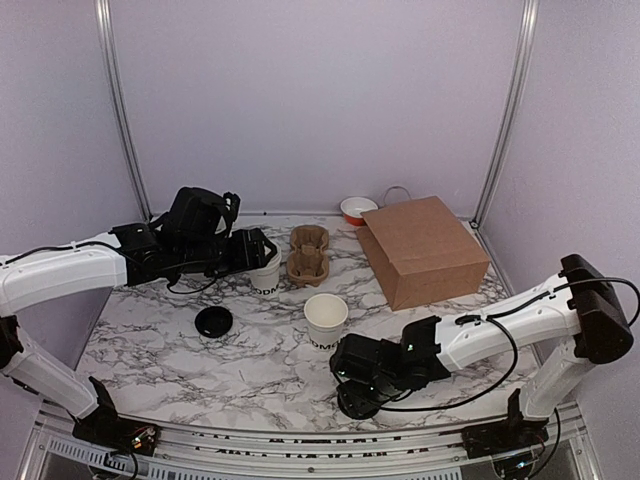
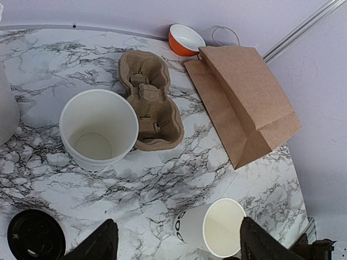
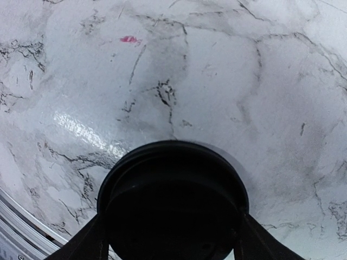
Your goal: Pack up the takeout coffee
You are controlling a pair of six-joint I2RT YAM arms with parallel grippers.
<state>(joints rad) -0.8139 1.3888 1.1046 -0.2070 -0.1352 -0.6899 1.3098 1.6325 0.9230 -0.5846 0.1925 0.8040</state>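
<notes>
Counts: 2 white paper cups, 2 black lids, 1 pulp tray, 1 paper bag, 1 bowl

Far cup (image 1: pixel 266 273) stands upright on the marble tabletop (image 1: pixel 180 380), mouth uncovered, just beside the left side of the brown tray (image 1: pixel 308 252) in the top view, dark lettering low on its wall. Near cup (image 1: pixel 326 319) is also upright and uncovered, lettering near the base, standing alone mid-tabletop, apart from the tray. Both cups are on the tabletop, not in the tray and not in the bag. The tray has 2 wells

Loose lid (image 1: pixel 213 322) lies flat on the tabletop, left of the near cup and well apart from it. Second lid (image 3: pixel 173 184) lies near the front edge, under the right arm

Left claw (image 2: pixel 178 230): spread wide, nothing between the fingers (image 2: pixel 103 241), above the tabletop looking down on the far cup, tray and near cup; in the top view it sits right next to the far cup

Right claw (image 3: pixel 171 219): low over the tabletop, one finger either side of the second lid, both right at its rim. Cannot tell whether they really pinch it or only flank it

Brown paper bag (image 1: pixel 425 250) lies right of the tray, toward the back right. Orange bowl (image 1: pixel 358 210) with a white inside sits behind the bag at the back edge, close to the bag's corner and its loop handle
</notes>
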